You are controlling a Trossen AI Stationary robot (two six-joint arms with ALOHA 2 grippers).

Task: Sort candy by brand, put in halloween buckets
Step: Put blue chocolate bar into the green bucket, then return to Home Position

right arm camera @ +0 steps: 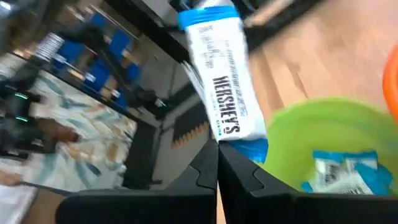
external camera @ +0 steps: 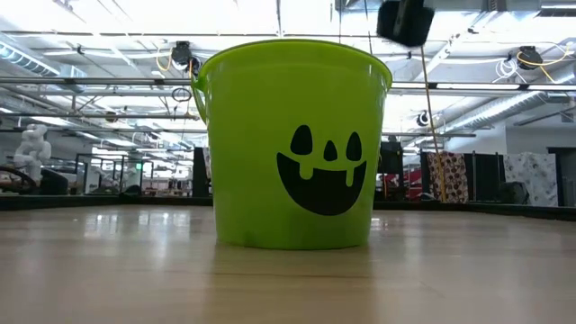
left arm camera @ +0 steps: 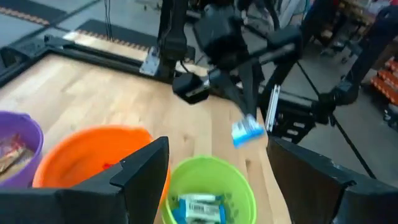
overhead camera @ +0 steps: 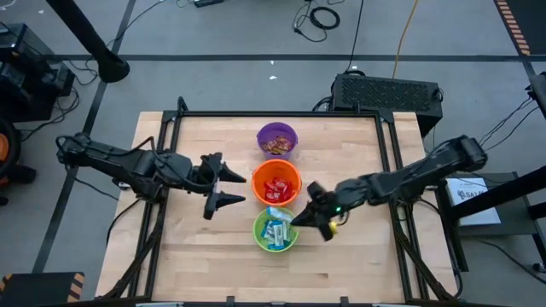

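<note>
Three buckets stand in a row down the table's middle: purple (overhead camera: 276, 139) farthest, orange (overhead camera: 275, 183) with red candy, light green (overhead camera: 275, 230) nearest with blue-and-white candy (right arm camera: 345, 171). My right gripper (overhead camera: 300, 218) hovers at the green bucket's right rim, shut on a blue-and-white Hershey's bar (right arm camera: 221, 74). The left wrist view shows that bar (left arm camera: 247, 132) in the air beyond the green bucket (left arm camera: 208, 186). My left gripper (overhead camera: 243, 188) waits open just left of the orange bucket, touching nothing. In the low view the green bucket (external camera: 292, 144) stands on its base on the table. My right gripper pinches the Hershey's bar between its two fingers at one blue end (right arm camera: 245, 148). The rest of the bar sticks out past the fingertips, along them. The bar is lifted clear, beside and above the green bucket's rim (right arm camera: 323, 109).
A black frame (overhead camera: 281, 113) runs around the wooden table top. Bare wood lies left of the buckets (overhead camera: 188, 247) and along the near edge (overhead camera: 341, 273). A dark box (overhead camera: 388, 92) sits beyond the far right corner.
</note>
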